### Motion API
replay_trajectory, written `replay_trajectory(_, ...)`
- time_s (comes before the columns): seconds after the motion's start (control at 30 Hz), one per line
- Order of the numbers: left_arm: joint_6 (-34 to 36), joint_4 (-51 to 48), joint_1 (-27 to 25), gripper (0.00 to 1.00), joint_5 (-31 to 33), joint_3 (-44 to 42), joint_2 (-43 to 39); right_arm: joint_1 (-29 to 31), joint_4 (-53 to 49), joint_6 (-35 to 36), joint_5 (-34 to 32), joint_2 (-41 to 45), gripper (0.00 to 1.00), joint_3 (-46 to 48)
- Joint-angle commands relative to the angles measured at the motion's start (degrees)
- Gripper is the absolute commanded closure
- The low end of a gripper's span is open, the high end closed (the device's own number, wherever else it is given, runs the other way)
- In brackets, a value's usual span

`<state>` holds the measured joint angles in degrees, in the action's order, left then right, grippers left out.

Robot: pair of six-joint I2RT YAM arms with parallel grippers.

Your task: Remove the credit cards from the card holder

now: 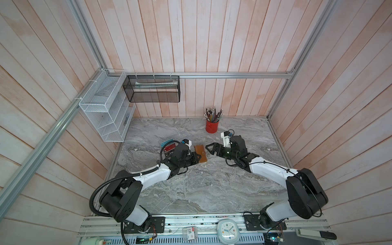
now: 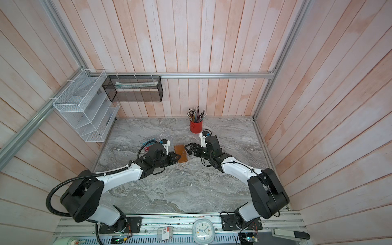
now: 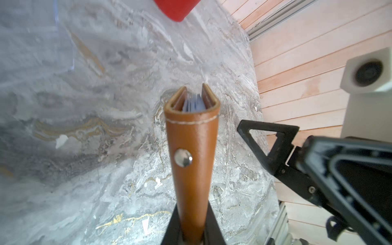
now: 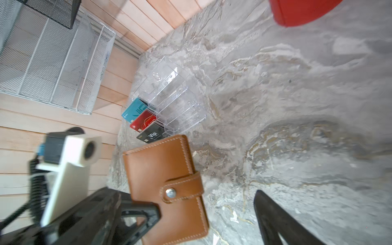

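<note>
**Firmly pinched: card holder in the left claw, right claw spread wide and empty**

Seen in both top views, the left claw [image 1: 197, 158] [image 2: 177, 158] is closed down on one edge of the tan card holder [image 1: 200, 153] [image 2: 181, 153]. The holder's broad face is turned upward. The right claw [image 1: 210, 149] [image 2: 188, 149] faces it from the opposite side with its jaws fully apart, gripping nothing. Its tips are just beside the holder's far edge. Well beyond the right claw, a red cup [image 1: 211, 126] of pencils stands on the marble worktop [image 1: 212, 186].

From the left wrist, the holder [image 3: 191, 148] runs straight out from between the left claw's fingers [image 3: 172, 224], one pressed on each cover. Pale grey-blue sleeves [image 3: 194, 104] show between the covers at the end farthest from this claw. Whether cards sit in them cannot be told.

From the right wrist, the holder's strap [image 4: 182, 188] is snapped shut, and the left claw [image 4: 140, 214] clamps the edge away from it. One finger [image 4: 269, 216] of the right claw stands apart from the holder. Beyond the holder from the right claw, a clear acrylic rack [image 4: 176, 91] carries teal, red and black Vip cards [image 4: 144, 122].
</note>
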<state>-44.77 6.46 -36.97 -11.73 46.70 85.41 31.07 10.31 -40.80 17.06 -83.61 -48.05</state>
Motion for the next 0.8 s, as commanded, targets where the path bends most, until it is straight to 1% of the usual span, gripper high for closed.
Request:
replay_trajectory(0.0, 8.6, -10.3, -2.1, 1.0, 9.6, 3.4, -3.1, 2.3, -12.9, 6.1, -8.4, 2.4, 0.02, -3.2)
replay_trajectory(0.1, 9.5, -11.8, -3.1, 1.0, 12.0, 3.5, -4.4, 4.8, -16.4, 6.8, -11.6, 3.8, 0.02, -5.3)
replay_trajectory(0.23, 9.7, -12.5, -4.8, 1.0, 14.5, 3.8, -5.1, 7.4, -18.2, 6.0, -13.2, 3.9, 0.06, -7.0)
replay_trajectory(0.33, 9.8, -13.5, -5.9, 1.0, 15.7, 4.7, -4.9, 8.5, -18.9, 5.4, -14.4, 3.4, 0.08, -7.8)
replay_trajectory(0.5, 10.0, -13.6, -7.0, 1.0, 16.7, 4.9, -5.0, 10.2, -19.4, 4.8, -14.9, 1.7, 0.12, -9.2)
replay_trajectory(0.6, 9.8, -13.4, -7.3, 1.0, 16.8, 5.1, -4.9, 11.3, -19.4, 4.5, -15.1, 0.3, 0.13, -10.2)
replay_trajectory(0.67, 9.7, -13.2, -7.3, 1.0, 16.8, 5.1, -5.0, 11.5, -18.8, 4.0, -15.1, -0.6, 0.16, -10.4)
replay_trajectory(0.77, 9.3, -12.7, -7.4, 1.0, 16.3, 5.0, -5.2, 11.6, -18.1, 3.5, -14.4, -2.3, 0.18, -10.9)
